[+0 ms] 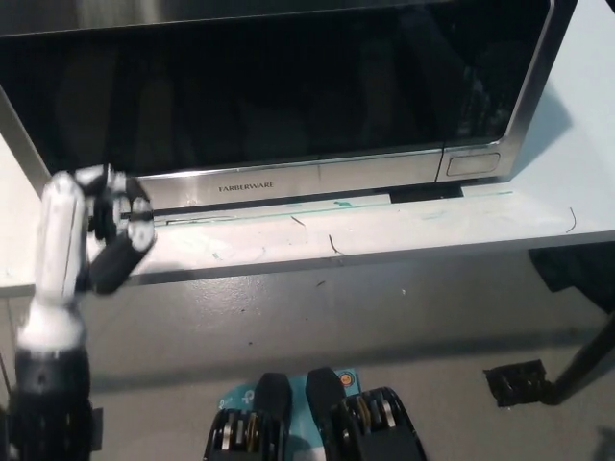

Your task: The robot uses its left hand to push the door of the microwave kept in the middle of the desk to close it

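White desk [404, 235] runs across your head view, its front edge facing you, grey floor [365, 317] below it. On the desk sits the microwave [288, 178], filling the upper part of the frame; you see "FARBERWARE" printed on its lower metal strip. Its dark glass door [279, 86] lies flush with the front, shut. To the right of the strip you see a rectangular door-release button [471, 161]. Green tape lines [336, 205] mark the desk just in front of the microwave.

Your left hand [101, 230] is at the picture's left, blurred, in front of the desk edge and apart from the door. It holds nothing; whether the fingers are spread or curled you cannot tell through the blur. Your right hand is out of view. A black stand foot [538, 379] rests on the floor at lower right.
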